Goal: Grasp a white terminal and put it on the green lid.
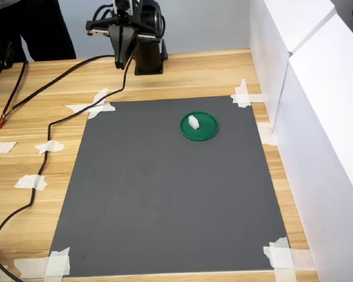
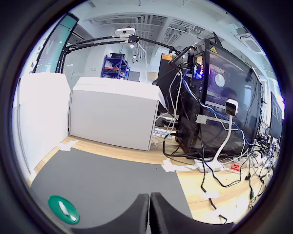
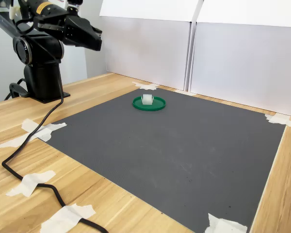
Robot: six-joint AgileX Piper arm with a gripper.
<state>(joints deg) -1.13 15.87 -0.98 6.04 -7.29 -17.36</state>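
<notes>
First exterior view: white terminal (image 1: 193, 122) on green lid (image 1: 207, 133), black cable (image 1: 65, 117) well apart.

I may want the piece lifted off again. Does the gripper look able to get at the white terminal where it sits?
Probably yes. The white terminal lies uncovered on the green lid, nothing stands around it on the mat, and the gripper, shut and raised near the arm's base, has an unobstructed path.

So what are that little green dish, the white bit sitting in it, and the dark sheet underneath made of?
The green lid looks like moulded plastic: even colour, a slight sheen and a crisp raised rim. The white terminal seems to be plastic too, judging by its blocky shape, though it is too small to be sure. The dark grey mat is matte and flat, perhaps rubber or foam sheet, taped down onto a wooden table with visible grain.
</notes>
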